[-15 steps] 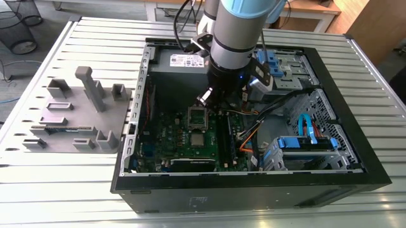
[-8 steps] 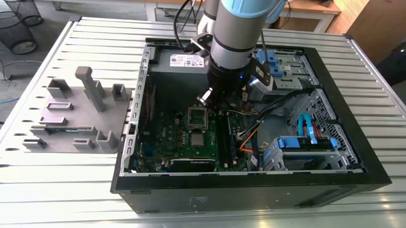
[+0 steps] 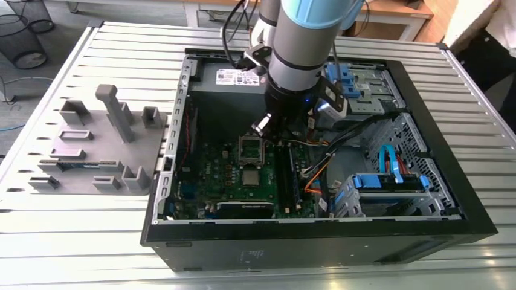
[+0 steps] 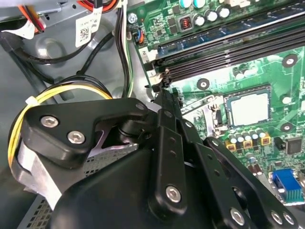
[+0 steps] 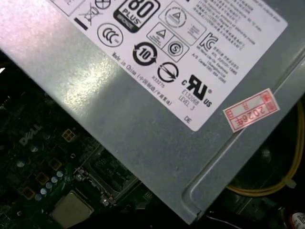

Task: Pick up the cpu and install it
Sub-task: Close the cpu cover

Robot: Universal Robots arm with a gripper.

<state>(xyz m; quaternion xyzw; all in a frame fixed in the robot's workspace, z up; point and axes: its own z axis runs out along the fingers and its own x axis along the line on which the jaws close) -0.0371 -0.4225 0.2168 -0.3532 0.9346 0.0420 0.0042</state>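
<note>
Silver-topped, the cpu [image 3: 252, 177] lies flat in its socket on the green motherboard [image 3: 211, 175], so the placing looks done, though the hinged socket frame [image 3: 251, 148] at its 12 o'clock looks swung open, not yet clamped. The gripper [image 3: 262, 127] hangs above that frame's 12 o'clock edge, pointing down, its fingers seemingly pressed together on nothing.

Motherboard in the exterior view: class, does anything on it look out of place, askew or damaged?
The cpu lies uncovered on the motherboard, and the hinged socket frame next to it is flipped open instead of closed over a chip. I can see no damage or spill.
</note>
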